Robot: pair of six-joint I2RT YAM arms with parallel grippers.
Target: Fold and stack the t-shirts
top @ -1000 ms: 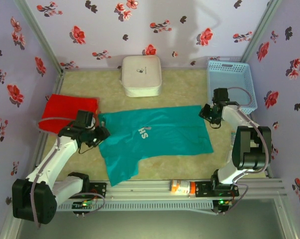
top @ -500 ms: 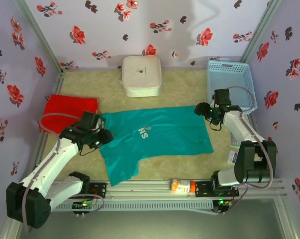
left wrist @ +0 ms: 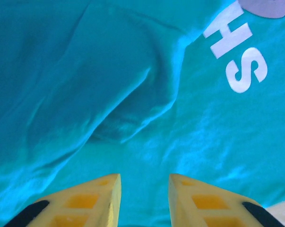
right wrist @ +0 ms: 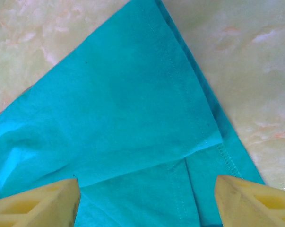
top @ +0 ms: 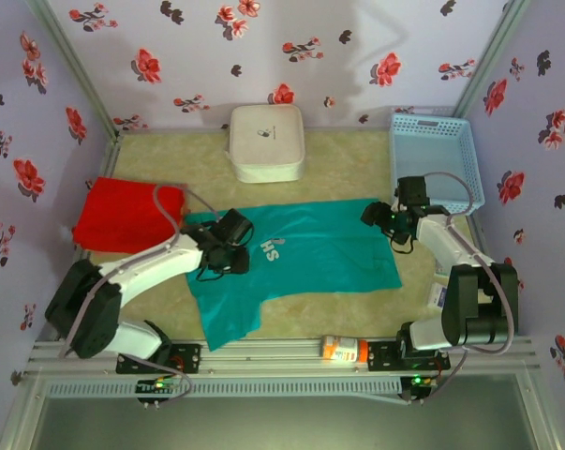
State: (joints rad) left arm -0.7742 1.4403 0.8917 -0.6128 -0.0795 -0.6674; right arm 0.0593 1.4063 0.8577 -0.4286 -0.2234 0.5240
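Hovering over 1 teal shirt point(top: 319, 253).
Left claw point(left wrist: 143, 182) is sitting slightly apart; right claw point(right wrist: 147, 187) is gaping wide.

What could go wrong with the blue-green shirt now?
1. The soft teal t-shirt with white letters is bunched into a wrinkle just ahead of the left arm's open jaws; pinching there might catch extra layers and fold it crooked.
2. At the shirt's stitched corner, two layers overlap between the right arm's wide-open jaws; they might grab only one.
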